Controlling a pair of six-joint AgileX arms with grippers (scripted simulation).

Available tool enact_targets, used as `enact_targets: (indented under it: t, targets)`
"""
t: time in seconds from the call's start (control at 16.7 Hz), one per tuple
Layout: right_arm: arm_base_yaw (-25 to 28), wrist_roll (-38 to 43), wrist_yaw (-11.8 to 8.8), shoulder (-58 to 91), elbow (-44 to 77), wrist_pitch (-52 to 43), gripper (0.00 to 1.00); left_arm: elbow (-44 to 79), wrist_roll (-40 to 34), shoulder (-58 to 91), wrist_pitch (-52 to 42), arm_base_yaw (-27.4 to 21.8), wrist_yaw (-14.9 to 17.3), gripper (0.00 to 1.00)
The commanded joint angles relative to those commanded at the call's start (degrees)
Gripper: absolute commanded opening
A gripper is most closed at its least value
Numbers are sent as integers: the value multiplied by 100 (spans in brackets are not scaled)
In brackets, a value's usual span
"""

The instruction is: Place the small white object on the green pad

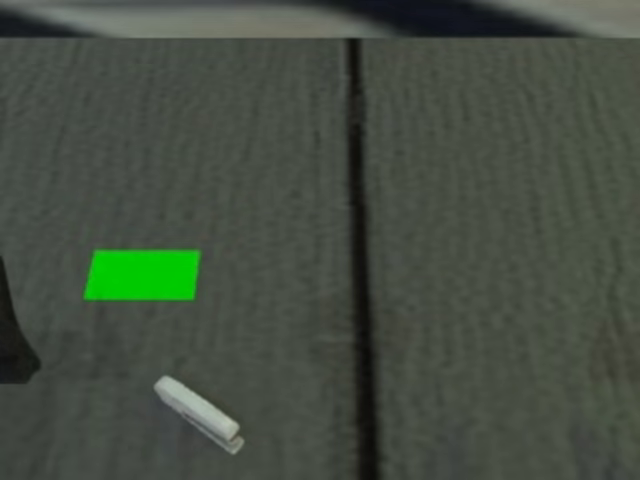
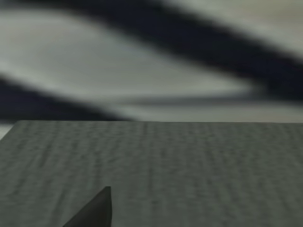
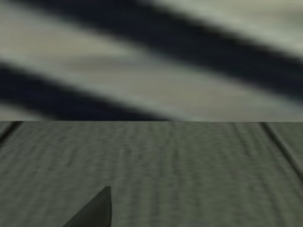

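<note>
Dark hand fingertip, grey table, striped blurred backdrop

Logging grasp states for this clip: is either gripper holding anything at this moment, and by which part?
Nothing is held. The small white object lies free on the table, near the green pad, with no gripper at it. The left arm sits at the left edge.

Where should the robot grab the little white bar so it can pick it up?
Probably around the middle of the white bar, coming straight down from above. It lies flat and slanted on the table, long and narrow, so the fingers would best close across its thin width, turned to match the slant. The left tool, at the table's left edge, is nearer. The green pad lies just beyond it.
</note>
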Motion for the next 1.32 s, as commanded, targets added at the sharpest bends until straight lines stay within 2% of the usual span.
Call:
enact_targets:
  t: [0.24, 0.42, 0.6, 1.02, 1.32]
  targets:
    - [0, 0, 0, 0, 0, 0, 100, 183, -186, 184, -173, -97, 3, 100]
    - [0, 0, 0, 0, 0, 0, 100, 830, -918, 910, -783, -426, -1, 100]
    - [0, 0, 0, 0, 0, 0, 100, 1766, -2169, 2177, -1704, -907, -14, 100]
    - [0, 0, 0, 0, 0, 0, 100, 4222, -5792, 6025, -4334, -2260, -8, 100]
    - [0, 0, 0, 0, 0, 0, 100, 5742, -7755, 8039, -5823, -3075, 9, 100]
